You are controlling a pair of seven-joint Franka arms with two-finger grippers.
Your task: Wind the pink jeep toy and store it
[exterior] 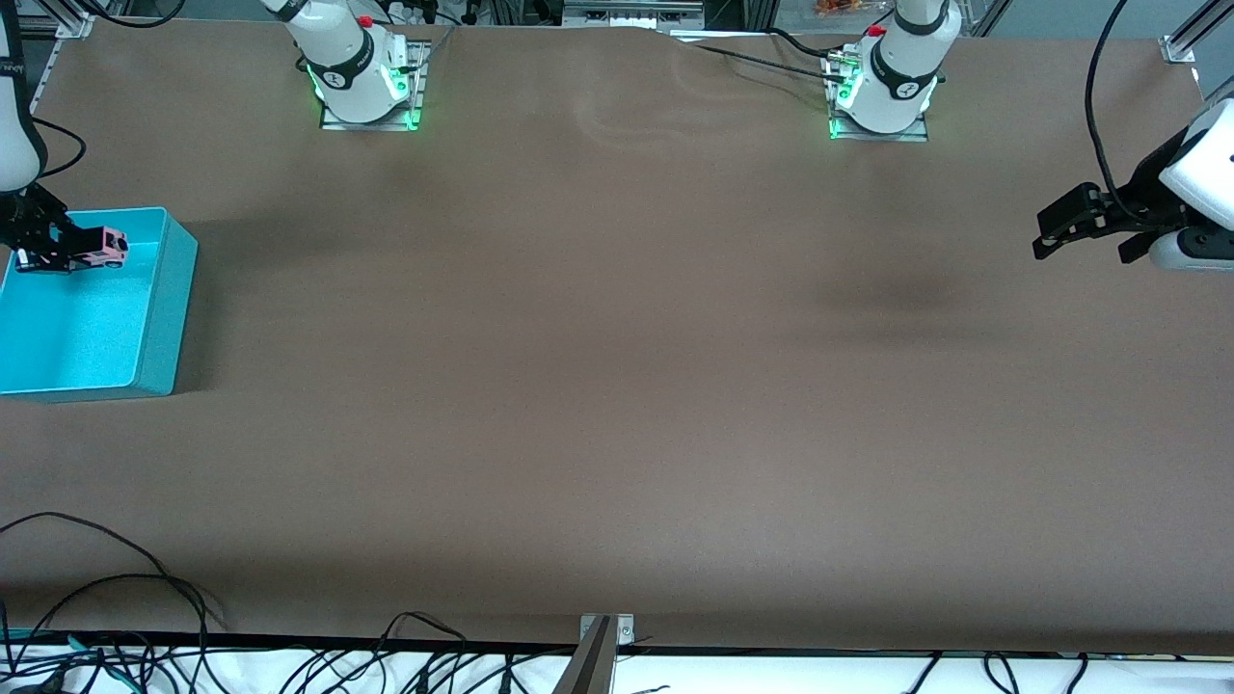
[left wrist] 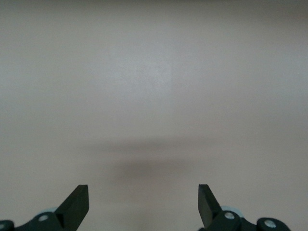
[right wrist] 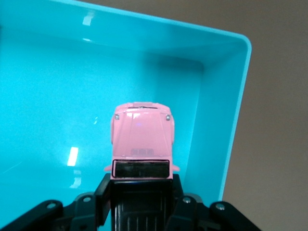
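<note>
Pink jeep toy [right wrist: 142, 139] clamped by right gripper [exterior: 46, 253] over turquoise bin [exterior: 159, 328]; bounce-out risked if dropped high; left gripper [exterior: 1089, 226] held wide, empty, waiting well apart from bin.

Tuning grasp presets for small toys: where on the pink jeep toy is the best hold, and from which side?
Pinch the pink jeep toy across its flat body sides at the black-roofed rear, coming from its tail end, as the right end effector does over the turquoise bin: parallel sides suit two fingers.
</note>
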